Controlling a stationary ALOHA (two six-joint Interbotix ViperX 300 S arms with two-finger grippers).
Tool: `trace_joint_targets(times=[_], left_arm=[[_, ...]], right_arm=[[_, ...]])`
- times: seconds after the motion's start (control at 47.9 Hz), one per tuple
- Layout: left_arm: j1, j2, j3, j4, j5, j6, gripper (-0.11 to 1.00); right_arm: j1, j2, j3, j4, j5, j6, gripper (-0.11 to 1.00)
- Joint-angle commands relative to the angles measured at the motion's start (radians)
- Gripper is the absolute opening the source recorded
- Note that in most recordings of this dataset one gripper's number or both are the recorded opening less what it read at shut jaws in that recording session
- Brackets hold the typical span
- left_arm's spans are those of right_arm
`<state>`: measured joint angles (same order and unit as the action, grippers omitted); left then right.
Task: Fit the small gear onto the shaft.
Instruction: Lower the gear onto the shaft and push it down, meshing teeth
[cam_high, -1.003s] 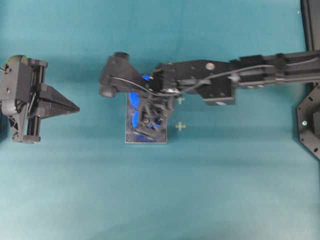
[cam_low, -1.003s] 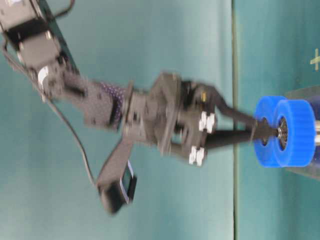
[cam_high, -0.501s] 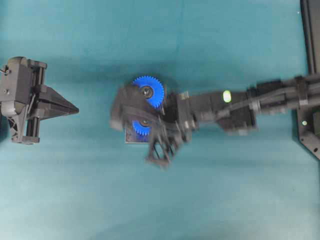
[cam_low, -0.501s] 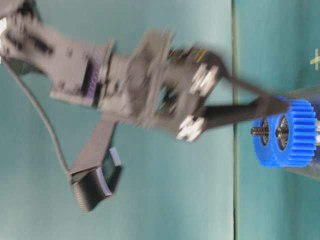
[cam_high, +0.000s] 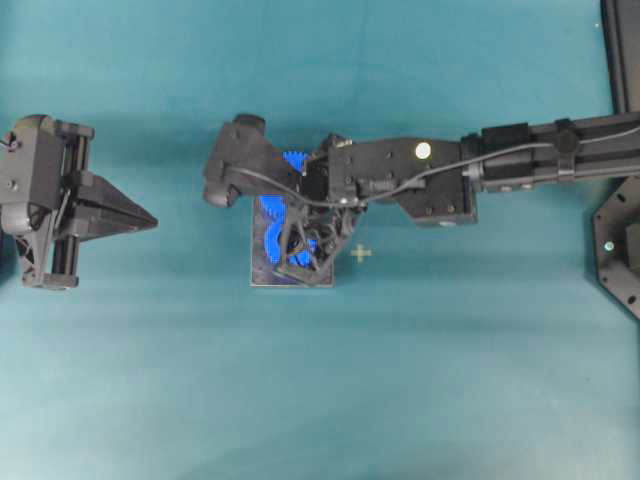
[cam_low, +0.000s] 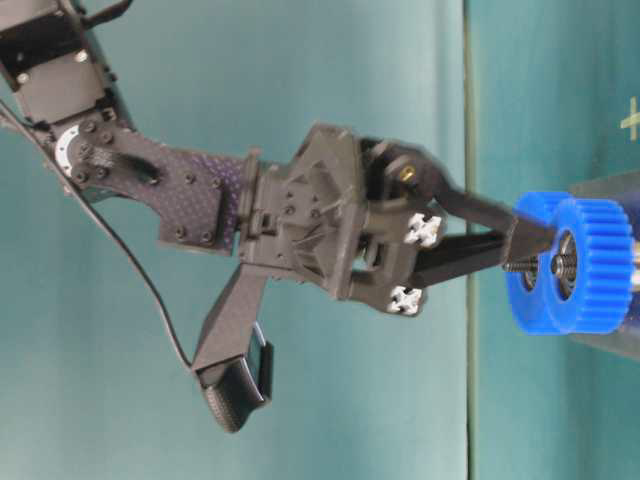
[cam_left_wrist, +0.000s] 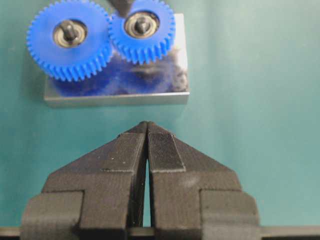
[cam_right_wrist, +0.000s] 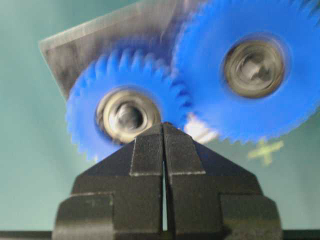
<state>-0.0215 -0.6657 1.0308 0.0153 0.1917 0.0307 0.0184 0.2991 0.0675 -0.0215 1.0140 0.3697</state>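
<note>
The small gear lies flat, bore upright.

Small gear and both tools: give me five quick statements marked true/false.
1. The small gear sits on its shaft on the grey plate. True.
2. The right tool grips the small gear. False: it is shut on nothing, its tip just above the gear.
3. The left tool is open. False: shut.
4. The larger gear meshes with the small one. True.
5. The left tool touches the plate. False: it is apart from the plate.
</note>
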Motion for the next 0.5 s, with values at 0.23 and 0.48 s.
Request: trace_joint_targets(times=[0.23,0.48], left_arm=[[-0.002,-0.008,-0.005,0.002,-0.008,0.000,0.00],[-0.002,-0.008,-0.003,0.003,-0.017,-0.002,0.00]], right_arm=[[0.063,-0.006,-0.075,0.049,-0.014,-0.015,-0.02],[0.025,0.058,-0.172,0.031,-0.021,-0.057,-0.02]])
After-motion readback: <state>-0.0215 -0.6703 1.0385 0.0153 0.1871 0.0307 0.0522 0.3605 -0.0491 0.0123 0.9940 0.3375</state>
